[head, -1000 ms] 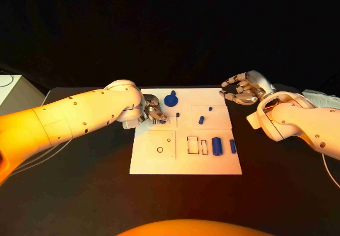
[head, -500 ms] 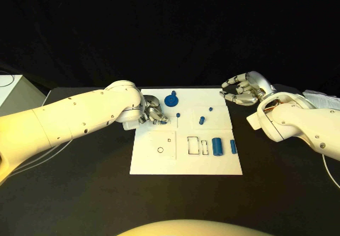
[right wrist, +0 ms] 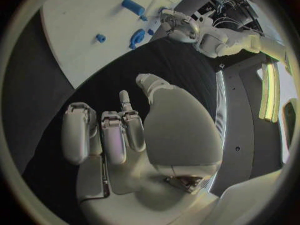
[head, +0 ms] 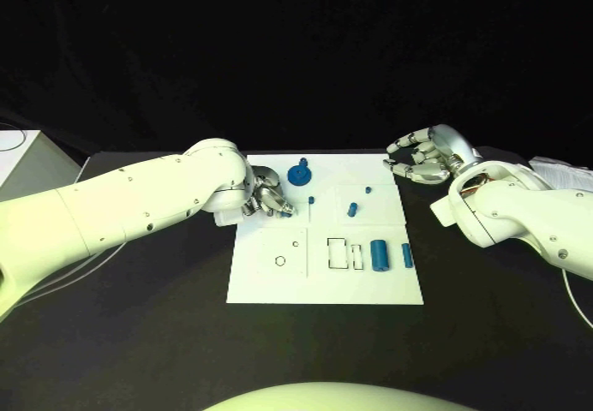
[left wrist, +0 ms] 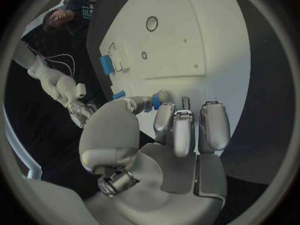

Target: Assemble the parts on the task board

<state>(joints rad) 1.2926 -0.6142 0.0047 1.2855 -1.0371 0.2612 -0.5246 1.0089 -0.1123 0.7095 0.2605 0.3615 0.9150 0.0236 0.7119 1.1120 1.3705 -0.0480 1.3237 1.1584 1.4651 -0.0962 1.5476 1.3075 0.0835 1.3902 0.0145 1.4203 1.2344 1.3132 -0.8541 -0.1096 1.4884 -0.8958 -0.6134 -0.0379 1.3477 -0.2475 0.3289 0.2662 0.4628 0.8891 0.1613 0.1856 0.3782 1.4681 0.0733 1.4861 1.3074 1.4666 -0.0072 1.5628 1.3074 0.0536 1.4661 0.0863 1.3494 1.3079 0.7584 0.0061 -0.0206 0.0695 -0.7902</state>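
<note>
You are looking down at a black table (head: 148,342) with a white board (head: 324,287) lying in its middle. Going from the near edge outward, the closest part of the board is showing bare white. Beyond that, a square outline with a small oval hole (head: 279,260) is sitting on the left side, and two rectangular slots (head: 336,253) are sitting in the middle. Just right of the slots, a thick blue cylinder (head: 380,255) is lying lengthwise, with a thinner blue bar (head: 407,254) lying just beside it.

Further out, a short blue peg (head: 352,208) is lying tilted near the board's centre, and a small blue stud (head: 310,200) is standing to its left. A tiny blue piece (head: 367,189) is sitting beyond the peg. At the far end, a round blue knob (head: 298,175) is standing near the board's far edge.

The left hand (head: 266,199) is hanging over the board's left side, near the stud. In its wrist view the fingers (left wrist: 182,130) are curling inward and a small blue part (left wrist: 156,102) is showing at the fingertips, seemingly pinched between thumb and finger.

The right hand (head: 424,157) is hovering off the board's far right corner, over the table. Its fingers (right wrist: 106,132) are bending inward but staying apart, holding nothing.
</note>
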